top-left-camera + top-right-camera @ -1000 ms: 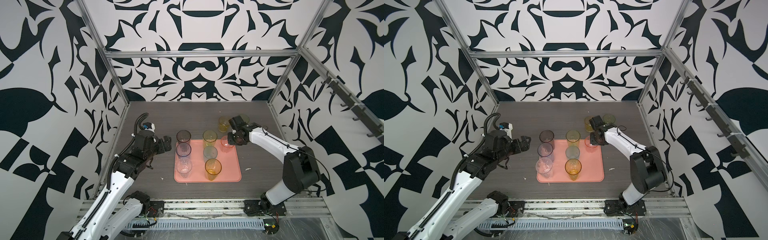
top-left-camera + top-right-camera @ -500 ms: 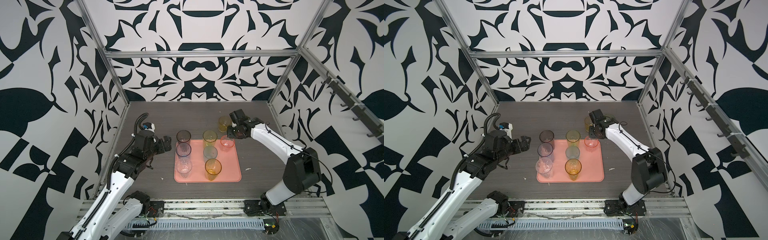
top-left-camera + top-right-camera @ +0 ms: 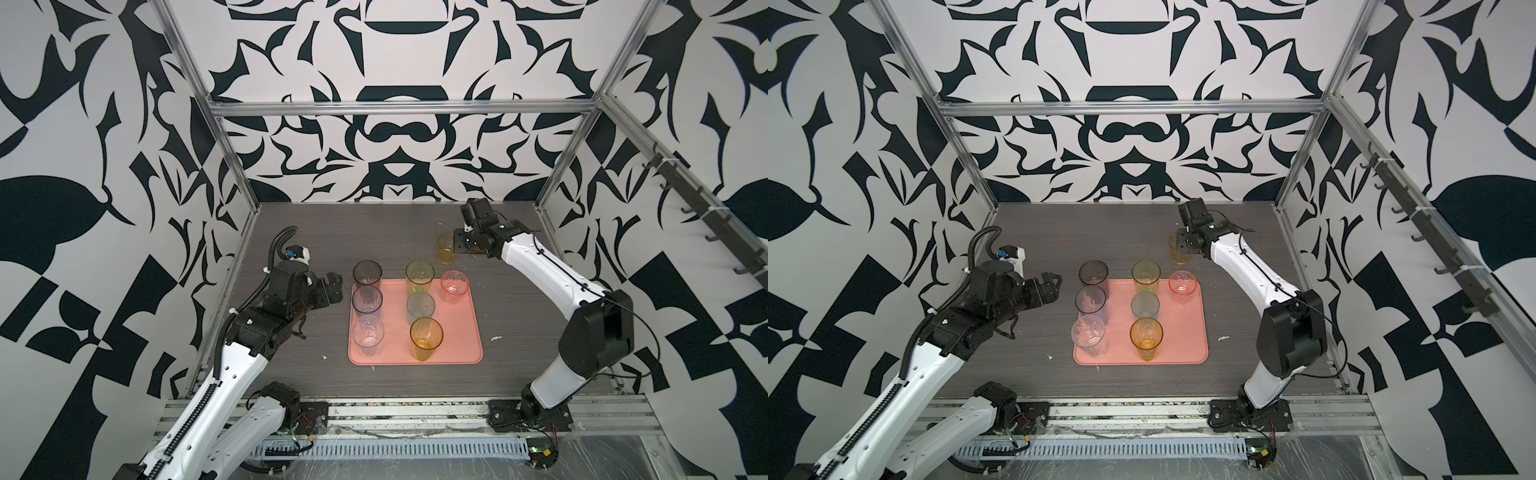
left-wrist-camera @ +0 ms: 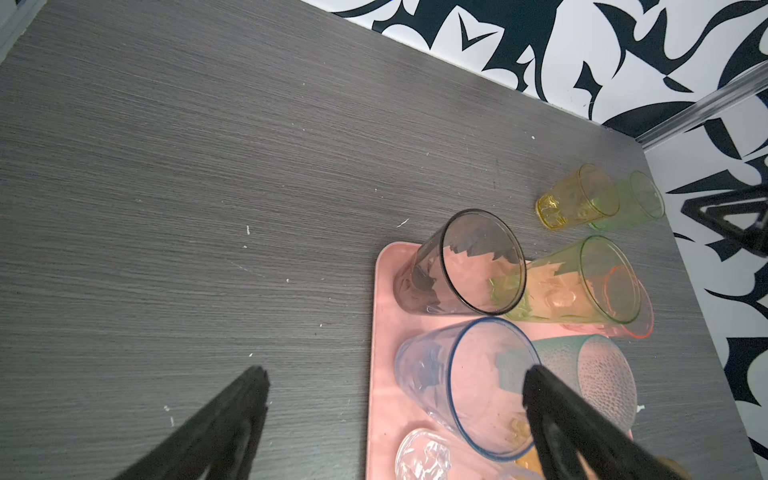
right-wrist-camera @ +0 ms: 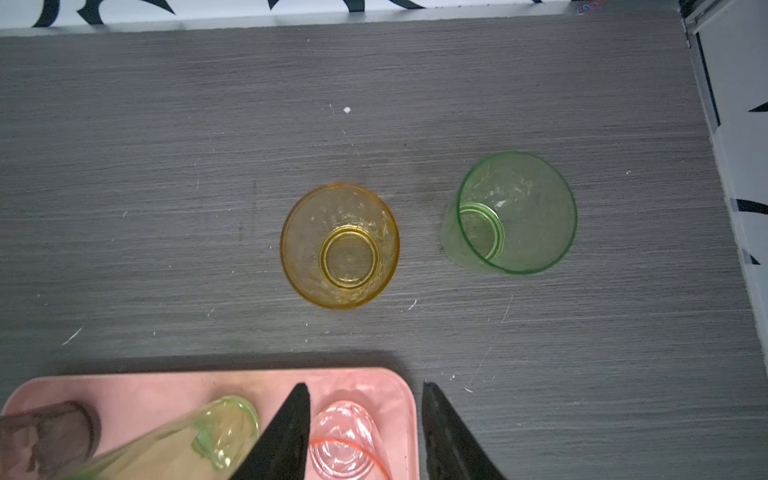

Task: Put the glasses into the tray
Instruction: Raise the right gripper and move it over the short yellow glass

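Right end effector [image 5: 363,386] hovers part spread and empty over the grey wood-grain desk [image 5: 166,166], near a short yellow translucent tumbler [image 5: 340,246] and a short green translucent tumbler [image 5: 511,212]. Left end effector [image 4: 395,370], spread wide and empty, sits beside the flat salmon-pink rectangular tray [image 3: 465,332], which holds seven tinted tumblers [image 3: 426,336].

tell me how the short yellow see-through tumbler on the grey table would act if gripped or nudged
The short yellow translucent tumbler looks thin-walled, so probably light and easily shoved. Its glossy tapered sides might slip in a squeeze. Standing squat and upright, it seems unlikely to tip.
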Action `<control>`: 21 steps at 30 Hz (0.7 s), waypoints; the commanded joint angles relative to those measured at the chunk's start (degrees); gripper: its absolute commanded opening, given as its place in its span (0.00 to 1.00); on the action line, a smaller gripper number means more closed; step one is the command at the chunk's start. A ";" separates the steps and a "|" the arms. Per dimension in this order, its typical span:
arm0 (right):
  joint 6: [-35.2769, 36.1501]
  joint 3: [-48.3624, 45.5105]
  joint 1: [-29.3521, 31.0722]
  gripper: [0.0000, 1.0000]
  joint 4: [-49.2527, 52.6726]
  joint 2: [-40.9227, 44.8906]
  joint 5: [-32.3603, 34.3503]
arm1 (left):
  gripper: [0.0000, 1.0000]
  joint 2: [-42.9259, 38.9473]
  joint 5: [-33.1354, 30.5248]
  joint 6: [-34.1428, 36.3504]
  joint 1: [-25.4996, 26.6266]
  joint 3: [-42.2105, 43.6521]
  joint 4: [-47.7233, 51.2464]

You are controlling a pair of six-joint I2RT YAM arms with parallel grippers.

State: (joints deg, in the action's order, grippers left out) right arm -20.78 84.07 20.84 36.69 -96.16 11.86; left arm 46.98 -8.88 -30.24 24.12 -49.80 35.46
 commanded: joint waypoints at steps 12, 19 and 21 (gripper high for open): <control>0.65 9.60 -4.31 0.51 -1.36 -11.58 -4.56 | 0.99 -0.84 -1.37 -1.13 -0.13 -2.05 1.86; 1.06 12.96 -4.70 0.51 -0.22 -15.81 -4.75 | 0.99 -0.84 -1.19 -1.38 -0.13 -2.07 2.01; 1.22 13.59 -4.76 0.51 -0.08 -16.70 -4.74 | 0.99 -0.93 -1.27 -1.40 -0.15 -2.04 1.99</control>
State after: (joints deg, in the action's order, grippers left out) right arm -20.36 94.76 16.40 36.14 -113.34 7.31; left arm 46.87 -9.45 -30.79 24.12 -50.43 36.29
